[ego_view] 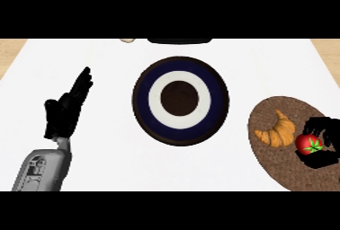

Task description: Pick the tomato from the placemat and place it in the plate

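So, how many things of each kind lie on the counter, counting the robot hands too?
croissant: 1
tomato: 1
plate: 1
placemat: 1
robot hands: 2, left robot hand and right robot hand
total: 6
Not counted, cut off at the top edge: a pale thing and a dark thing.

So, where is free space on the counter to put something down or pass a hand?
Bare counter lies between the left hand and the plate, and in the narrower strip between plate and placemat. The placemat is crowded: croissant, tomato, right hand curled round it.
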